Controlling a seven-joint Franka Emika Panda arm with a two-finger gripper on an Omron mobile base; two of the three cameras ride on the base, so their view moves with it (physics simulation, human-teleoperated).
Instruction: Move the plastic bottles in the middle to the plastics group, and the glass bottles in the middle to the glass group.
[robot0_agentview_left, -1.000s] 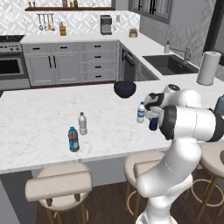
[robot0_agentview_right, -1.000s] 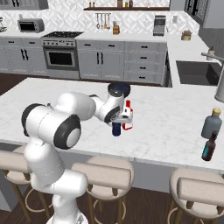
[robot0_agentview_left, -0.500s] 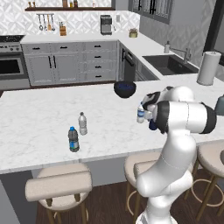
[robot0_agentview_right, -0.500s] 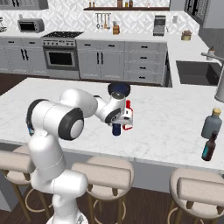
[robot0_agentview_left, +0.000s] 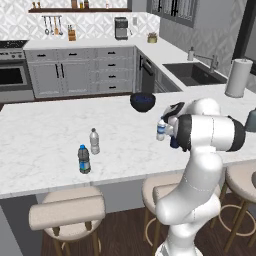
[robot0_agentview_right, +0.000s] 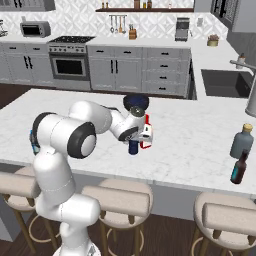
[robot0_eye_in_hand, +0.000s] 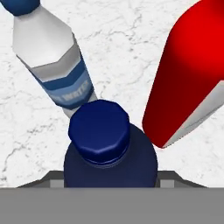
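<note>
Straddling dark bottle (robot0_eye_in_hand: 109, 151) with gripper (robot0_agentview_right: 133, 141); cannot tell whether clamped yet. In hand view, water bottle (robot0_eye_in_hand: 57, 65) at 11 o'clock, red bottle (robot0_eye_in_hand: 188, 74) at 2. Seemingly nothing sorted: plastics pair (robot0_agentview_left: 94, 141) well apart at 9 in left base view.

Even, bright rendered light, no strong src visible. No visible shadows under bottles on the marble counter (robot0_agentview_left: 60, 130); darker under counter edge by stools. Mild sheen on the white arm (robot0_agentview_right: 75, 130), no harsh glare. Base views sharp, no edge distortion. Hand view close-up, slightly soft/pixelated textures.
</note>
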